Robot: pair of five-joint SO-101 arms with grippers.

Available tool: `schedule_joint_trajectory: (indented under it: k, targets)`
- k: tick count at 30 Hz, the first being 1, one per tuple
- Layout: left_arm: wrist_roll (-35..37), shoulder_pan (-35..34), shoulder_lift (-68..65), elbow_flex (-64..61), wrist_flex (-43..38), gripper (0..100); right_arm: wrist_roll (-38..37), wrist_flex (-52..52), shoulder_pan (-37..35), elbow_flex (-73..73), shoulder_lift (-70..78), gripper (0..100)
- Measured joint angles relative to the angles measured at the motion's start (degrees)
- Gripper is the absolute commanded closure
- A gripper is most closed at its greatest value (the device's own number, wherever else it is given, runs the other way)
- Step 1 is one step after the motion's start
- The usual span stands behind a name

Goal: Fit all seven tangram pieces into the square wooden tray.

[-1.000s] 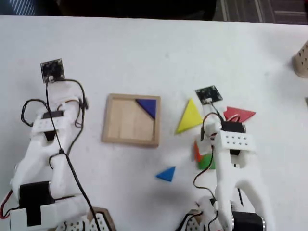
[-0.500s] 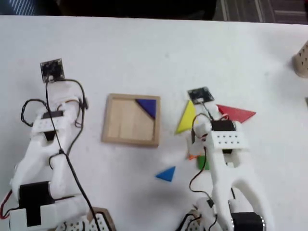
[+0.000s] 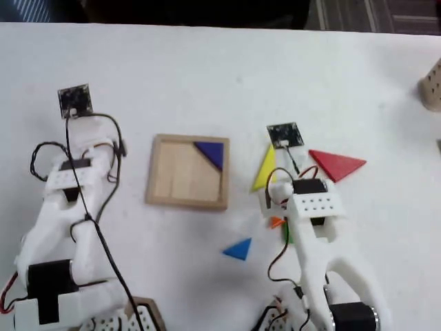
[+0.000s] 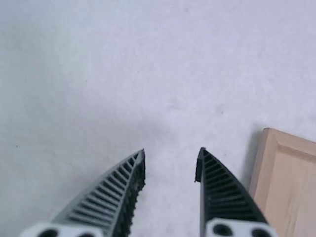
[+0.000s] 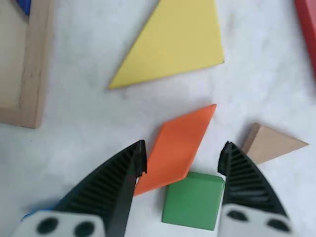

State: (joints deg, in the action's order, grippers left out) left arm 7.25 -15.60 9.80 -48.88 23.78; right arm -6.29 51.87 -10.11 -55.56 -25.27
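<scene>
Parallelogram (image 5: 174,148) in orange lies between the right hand's (image 5: 182,149) spread fingers.

Orange parallelogram (image 5: 177,145) lay flat between the jaws of the right gripper (image 5: 182,148), green square (image 5: 193,200) just behind it. Tan triangle (image 5: 269,143) lay outside one jaw, yellow triangle (image 5: 180,42) beyond the tips, tray (image 5: 29,64) farther aside, dark-blue triangle (image 3: 212,153) inside.

We saw the white table (image 3: 227,76) brightly and evenly lit, we noted soft, faint shadows along the wooden tray (image 4: 286,187) rim and near the small blue triangle (image 3: 238,249), we found the room past the table's far edge dark.
</scene>
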Motion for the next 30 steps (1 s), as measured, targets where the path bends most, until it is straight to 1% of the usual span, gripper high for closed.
schedule_joint_trajectory:
  k: [4, 7, 9, 14, 15, 25, 30]
  targets:
    - [0.0, 0.0, 0.0, 0.0, 0.0, 82, 0.0, -2.29, 0.0, 0.44, 6.86, 76.2]
    - [0.0, 0.0, 0.0, 0.0, 0.0, 82, 0.0, 0.18, 0.0, 3.87, 12.66, 76.2]
    - [0.0, 0.0, 0.0, 0.0, 0.0, 82, 0.0, 1.14, 0.0, 5.36, 14.95, 77.9]
    - [0.0, 0.0, 0.0, 0.0, 0.0, 82, 0.0, 1.67, 0.18, 6.51, 15.65, 94.7]
    - [0.0, 0.0, 0.0, 0.0, 0.0, 82, 0.0, 1.67, 0.18, 6.68, 15.65, 96.7]
    - [0.0, 0.0, 0.0, 0.0, 0.0, 82, -1.05, 2.37, 0.18, 7.3, 15.82, 96.1]
    - [0.0, 0.0, 0.0, 0.0, 0.0, 82, -1.14, 9.93, -1.05, 13.63, 15.91, 96.1]
